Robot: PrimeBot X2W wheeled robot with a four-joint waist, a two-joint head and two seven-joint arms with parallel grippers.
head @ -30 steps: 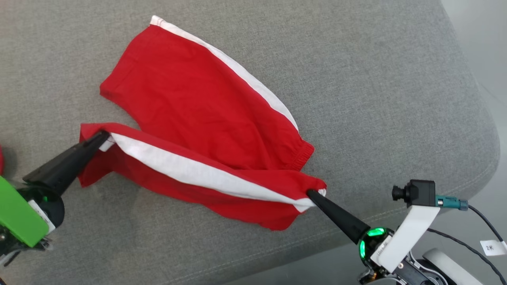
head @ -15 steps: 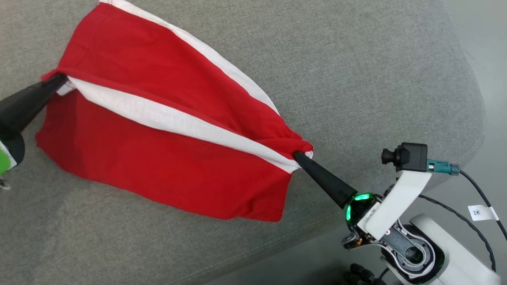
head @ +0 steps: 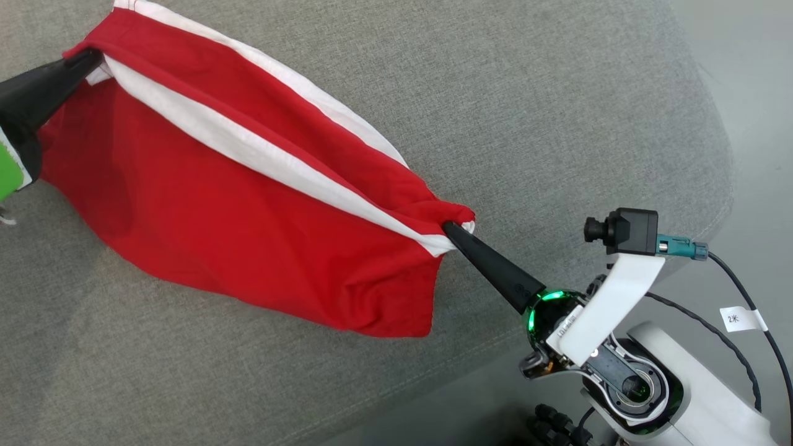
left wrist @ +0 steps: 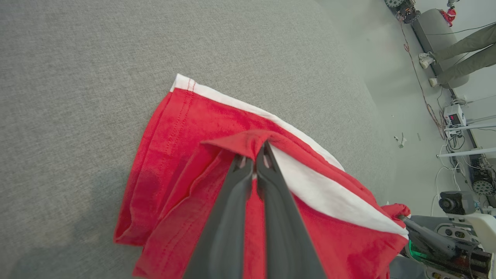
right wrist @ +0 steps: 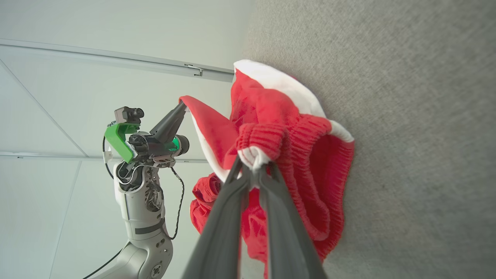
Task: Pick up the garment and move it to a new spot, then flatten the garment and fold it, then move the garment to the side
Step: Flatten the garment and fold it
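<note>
A grey cloth-covered bench [head: 557, 93] with a rounded corner is seen. A pale floor [head: 756, 74] lies to its right, and a white wall [right wrist: 58, 77] beyond.

The right gripper [right wrist: 254, 167] pinches the red garment [right wrist: 306, 155].

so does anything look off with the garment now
Nothing damaged. The garment hangs stretched between the left claw and right claw, bunched at the right grip, its lower half sagging in wrinkles over the grey cushion, so not flat yet.
</note>
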